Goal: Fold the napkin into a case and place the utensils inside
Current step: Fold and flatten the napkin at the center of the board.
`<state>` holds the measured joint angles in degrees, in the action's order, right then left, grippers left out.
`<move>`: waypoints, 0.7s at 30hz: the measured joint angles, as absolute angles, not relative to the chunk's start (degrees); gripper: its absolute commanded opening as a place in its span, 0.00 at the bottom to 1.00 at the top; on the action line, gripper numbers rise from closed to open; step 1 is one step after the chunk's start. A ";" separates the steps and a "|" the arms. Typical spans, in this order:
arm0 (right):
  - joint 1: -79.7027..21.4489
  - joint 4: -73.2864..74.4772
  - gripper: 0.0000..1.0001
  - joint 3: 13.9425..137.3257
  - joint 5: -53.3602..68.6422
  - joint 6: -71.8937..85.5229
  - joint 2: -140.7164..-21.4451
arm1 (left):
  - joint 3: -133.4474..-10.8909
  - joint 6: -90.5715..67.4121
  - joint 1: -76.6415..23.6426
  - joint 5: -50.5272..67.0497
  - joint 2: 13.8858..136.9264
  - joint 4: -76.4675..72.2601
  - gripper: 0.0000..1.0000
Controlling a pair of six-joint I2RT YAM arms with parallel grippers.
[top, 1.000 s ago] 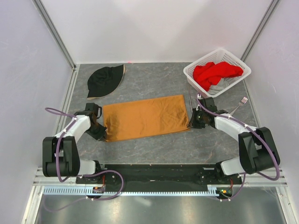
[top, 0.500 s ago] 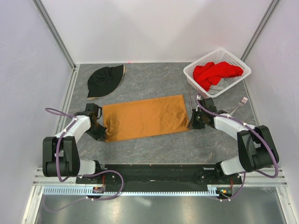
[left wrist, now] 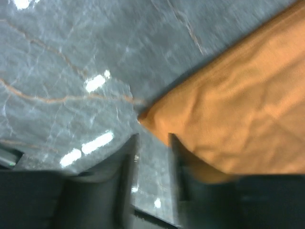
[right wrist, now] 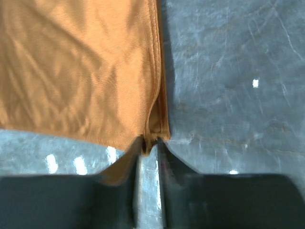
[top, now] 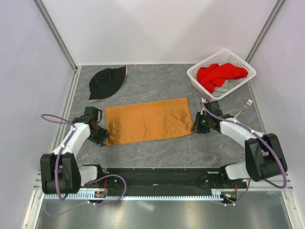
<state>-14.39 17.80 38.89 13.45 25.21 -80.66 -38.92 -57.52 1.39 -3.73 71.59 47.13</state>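
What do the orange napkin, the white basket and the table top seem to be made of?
The napkin: woven cloth with a slight sheen; fine threads and soft creases show in the wrist views. The basket: probably matte white plastic, given its moulded lattice walls. The table top: grey, veined like marble, glossy with light reflections; stone or laminate, I cannot tell.

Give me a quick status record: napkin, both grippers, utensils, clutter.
napkin: flat orange-brown oblong, seemingly folded in half; no case yet
left gripper: open, near-left corner just beyond its tips
right gripper: closed on near-right corner hem
fork: lying right of right gripper, near basket
knife: lying beside napkin's right edge
clutter: black hat far left; red cloth in basket
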 measured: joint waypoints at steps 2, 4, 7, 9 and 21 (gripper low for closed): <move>-14.39 19.49 0.44 38.94 13.43 24.99 -78.00 | -38.94 -58.22 1.56 -2.70 67.37 48.80 0.65; -14.39 21.56 0.50 39.38 13.37 24.60 -74.76 | -39.44 -58.57 1.98 -2.00 62.59 51.07 0.65; -14.39 23.00 0.54 41.04 13.23 23.99 -71.50 | -41.56 -58.59 2.46 -1.76 57.36 53.30 0.54; -14.39 23.18 0.47 42.68 13.13 23.53 -71.53 | -42.89 -58.46 2.50 -1.13 56.27 52.53 0.36; -14.39 12.49 0.22 41.95 16.86 24.67 -84.25 | -42.39 -54.61 2.50 7.64 74.54 37.19 0.12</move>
